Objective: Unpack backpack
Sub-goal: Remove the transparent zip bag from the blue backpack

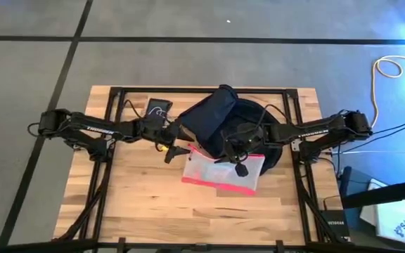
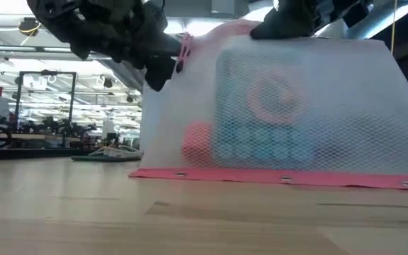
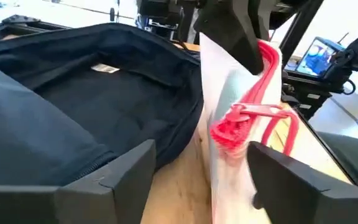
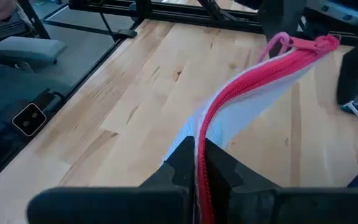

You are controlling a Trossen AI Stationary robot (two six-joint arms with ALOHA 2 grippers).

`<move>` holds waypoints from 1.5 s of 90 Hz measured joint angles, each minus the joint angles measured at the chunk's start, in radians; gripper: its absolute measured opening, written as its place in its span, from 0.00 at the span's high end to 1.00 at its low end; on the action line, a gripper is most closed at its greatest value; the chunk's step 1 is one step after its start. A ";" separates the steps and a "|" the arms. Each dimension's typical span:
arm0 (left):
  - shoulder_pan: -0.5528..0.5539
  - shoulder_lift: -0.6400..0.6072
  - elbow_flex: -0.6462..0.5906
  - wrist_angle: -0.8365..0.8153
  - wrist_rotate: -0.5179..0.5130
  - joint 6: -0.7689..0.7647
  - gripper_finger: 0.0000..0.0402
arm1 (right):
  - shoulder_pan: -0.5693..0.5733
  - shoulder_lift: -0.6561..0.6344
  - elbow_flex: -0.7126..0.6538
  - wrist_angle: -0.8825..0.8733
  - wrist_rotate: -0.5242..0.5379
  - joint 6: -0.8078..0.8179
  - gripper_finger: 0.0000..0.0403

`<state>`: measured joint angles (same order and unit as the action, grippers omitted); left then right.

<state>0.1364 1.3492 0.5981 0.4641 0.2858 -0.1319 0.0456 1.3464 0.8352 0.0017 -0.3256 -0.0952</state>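
Unpacking is midway: left of centre in the high view, the left gripper [image 1: 169, 150] has its jaws spread beside the pouch's red zipper end, holding nothing. At centre, the backpack [image 1: 213, 112] lies open on the table [image 1: 132, 204]. The right gripper [image 4: 199, 167] pinches the mesh pouch [image 1: 223, 172] by its zipper edge. Next, probably set it down clear.

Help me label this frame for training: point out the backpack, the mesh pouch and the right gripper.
backpack [image 1: 209, 112]: high view, on its dark fabric flap.
mesh pouch [image 1: 223, 172]: high view, on its white mesh face.
right gripper [image 4: 199, 163]: right wrist view, fingers shut on the pouch's red zipper edge.
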 joint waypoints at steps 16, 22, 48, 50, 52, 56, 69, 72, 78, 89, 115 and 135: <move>-0.001 0.005 0.000 0.031 0.007 0.002 0.59 | 0.000 0.000 0.000 0.000 0.000 0.000 1.00; 0.000 0.005 0.000 0.059 0.027 0.009 0.62 | 0.000 0.000 0.000 0.001 0.000 0.000 1.00; 0.000 0.005 0.000 0.116 0.095 0.018 0.66 | 0.000 0.000 0.000 0.000 -0.001 0.000 1.00; 0.000 0.005 0.000 0.115 0.095 0.018 0.66 | 0.000 0.000 0.000 0.000 -0.001 0.000 1.00; 0.000 0.005 0.000 0.114 0.095 0.018 0.66 | 0.000 0.000 0.000 0.001 -0.001 0.000 1.00; 0.000 0.005 0.000 0.108 0.096 0.017 0.66 | 0.000 0.000 0.000 0.000 -0.001 0.000 1.00; 0.000 0.005 0.000 0.090 0.103 0.001 0.66 | 0.000 0.000 0.000 0.000 -0.001 0.000 1.00; 0.000 0.005 0.000 0.092 0.107 0.001 0.66 | 0.000 0.000 0.000 0.000 -0.001 0.000 1.00; -0.001 0.005 0.000 0.100 0.107 0.002 0.66 | 0.000 0.000 0.000 0.000 -0.002 0.000 1.00; 0.000 0.005 0.000 0.109 0.107 0.010 0.66 | 0.000 0.000 0.000 0.000 -0.003 0.000 1.00; 0.000 0.005 0.000 0.099 0.123 0.034 0.81 | 0.000 0.000 0.013 -0.008 -0.006 0.000 1.00; -0.008 0.004 0.000 0.103 0.123 0.077 0.90 | 0.000 0.000 0.023 -0.013 -0.006 0.000 1.00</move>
<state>0.1284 1.3529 0.5980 0.5674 0.4088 -0.0549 0.0456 1.3464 0.8577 -0.0112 -0.3317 -0.0948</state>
